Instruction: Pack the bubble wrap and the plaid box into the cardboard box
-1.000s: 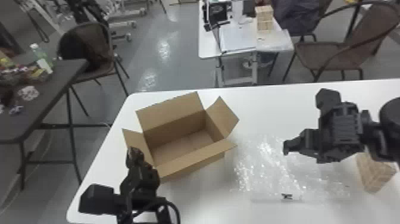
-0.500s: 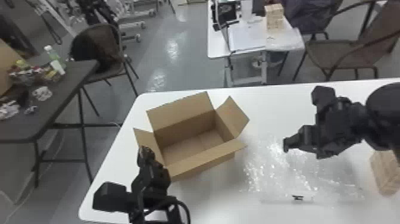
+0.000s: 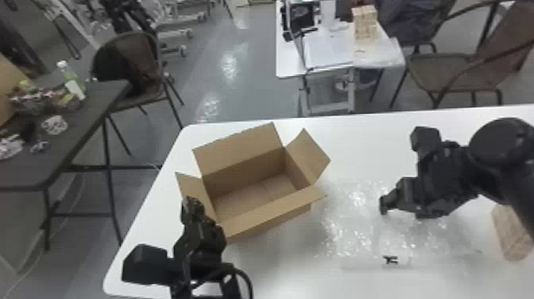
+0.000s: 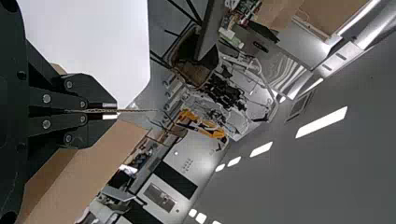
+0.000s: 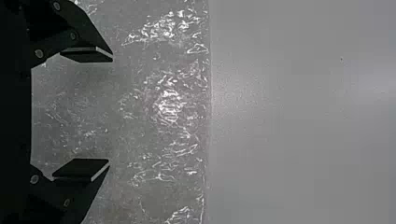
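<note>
The plaid box (image 3: 508, 236), right, is partly hidden by the right arm (image 3: 512, 175); the cardboard box (image 3: 246, 171) gapes on the counter (image 3: 365, 147), its left flap (image 3: 191, 183) pinched by the left gripper (image 3: 192, 202); the right gripper (image 3: 384, 204), spread wide, hangs above the bubble wrap (image 3: 349, 234).

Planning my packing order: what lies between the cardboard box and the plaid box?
The bubble wrap lies between the cardboard box and plaid box, under the right end effector, in the head view.
</note>
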Controlling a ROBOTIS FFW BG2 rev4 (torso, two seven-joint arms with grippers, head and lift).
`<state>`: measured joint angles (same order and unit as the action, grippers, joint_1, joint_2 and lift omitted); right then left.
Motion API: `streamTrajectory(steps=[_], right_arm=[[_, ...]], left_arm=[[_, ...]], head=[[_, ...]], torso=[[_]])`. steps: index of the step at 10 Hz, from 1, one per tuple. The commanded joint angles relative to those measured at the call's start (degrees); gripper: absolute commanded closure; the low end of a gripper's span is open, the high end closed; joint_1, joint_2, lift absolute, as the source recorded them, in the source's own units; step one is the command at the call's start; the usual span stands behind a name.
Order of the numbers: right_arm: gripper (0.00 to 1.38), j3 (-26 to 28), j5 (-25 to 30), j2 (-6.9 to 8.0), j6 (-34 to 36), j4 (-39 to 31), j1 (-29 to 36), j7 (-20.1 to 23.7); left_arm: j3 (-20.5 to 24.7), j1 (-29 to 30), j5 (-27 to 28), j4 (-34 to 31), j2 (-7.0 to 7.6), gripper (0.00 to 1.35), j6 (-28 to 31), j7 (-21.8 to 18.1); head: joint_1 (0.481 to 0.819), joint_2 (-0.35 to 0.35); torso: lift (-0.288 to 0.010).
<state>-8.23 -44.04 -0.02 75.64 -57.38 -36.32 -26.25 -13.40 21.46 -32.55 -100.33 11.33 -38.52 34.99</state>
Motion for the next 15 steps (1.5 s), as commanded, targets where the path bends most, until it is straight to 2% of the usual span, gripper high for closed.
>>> streamTrajectory(steps=[1,3,5,7,8,11,12,13,15], right_arm=[[0.86,-0.2,3.7,0.07,-2.6,2.1,0.6,5.0],[1.06,0.4,2.8,0.07,-3.2,-1.9,2.7,5.1],[1.06,3.8,3.0,0.07,-0.9,-9.2,5.1,4.2],[1.06,7.3,1.1,-0.69,2.2,-17.3,7.7,3.6],[1.06,8.9,-0.8,-1.48,4.2,-22.7,9.1,3.6],[1.06,13.2,-16.0,-5.34,7.0,-38.4,13.0,-5.1],[1.06,15.1,-18.5,-6.22,7.6,-42.4,14.0,-5.7],[1.06,16.7,-21.8,-7.10,8.0,-44.7,14.2,-5.7],[1.06,16.8,-31.1,-10.97,10.2,-45.1,11.8,-5.7]], left_arm=[[0.0,0.2,0.0,0.1,0.18,1.21,-0.5,0.3],[0.0,0.3,0.1,0.1,0.36,1.21,-0.8,0.5],[-0.2,0.4,0.2,0.1,0.36,1.21,-0.9,0.8],[-0.3,0.5,0.2,0.1,0.45,1.21,-1.1,0.9],[-0.5,0.6,0.1,0.1,0.45,1.21,-1.2,1.0],[-0.8,0.5,0.2,0.1,0.45,1.21,-1.3,1.3],[-0.9,0.6,0.2,0.1,0.45,1.21,-1.3,1.4],[-1.1,0.6,0.3,0.1,0.45,1.21,-1.1,1.6],[-1.4,0.3,0.3,0.0,0.53,1.21,-0.9,1.6]], head=[[0.695,0.283],[0.695,0.289],[0.695,0.292],[0.695,0.279],[0.695,0.272],[0.695,0.246],[0.695,0.234],[0.695,0.224],[0.695,0.213]], torso=[[-0.102],[-0.102],[-0.102],[-0.102],[-0.102],[-0.102],[-0.102],[-0.102],[-0.102]])
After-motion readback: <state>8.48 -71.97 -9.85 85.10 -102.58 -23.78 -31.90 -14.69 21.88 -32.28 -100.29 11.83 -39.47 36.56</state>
